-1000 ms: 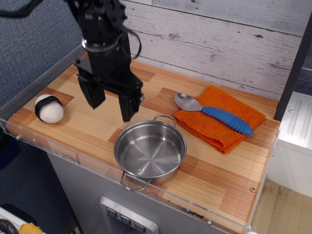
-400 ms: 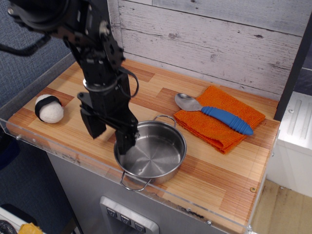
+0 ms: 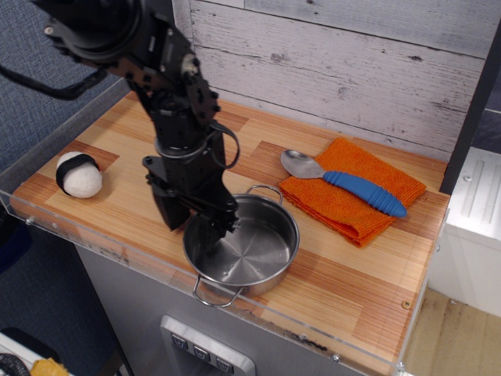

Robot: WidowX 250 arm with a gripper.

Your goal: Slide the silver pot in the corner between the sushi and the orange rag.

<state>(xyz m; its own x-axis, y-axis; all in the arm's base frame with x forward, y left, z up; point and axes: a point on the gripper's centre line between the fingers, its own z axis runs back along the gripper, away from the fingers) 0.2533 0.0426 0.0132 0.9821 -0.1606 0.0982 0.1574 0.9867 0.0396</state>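
Observation:
The silver pot (image 3: 254, 249) stands near the table's front edge, between the sushi (image 3: 78, 174) at the far left and the orange rag (image 3: 344, 211) at the right. My gripper (image 3: 194, 219) is open and low over the pot's left rim. One finger (image 3: 167, 210) is outside the wall and the other (image 3: 222, 222) is inside the pot. The pot's left rim is partly hidden by the fingers. The corner (image 3: 448, 171), where the dark post meets the plank wall, lies at the back right behind the rag.
A metal spoon with a blue handle (image 3: 365, 193) lies across the rag. A clear raised lip (image 3: 258, 315) runs along the wooden table's front edge. The whitewashed plank wall (image 3: 337, 70) closes the back.
My gripper has come down and to the right, from above the table left of the pot to straddling the pot's left rim. The pot, sushi, rag and spoon have not moved.

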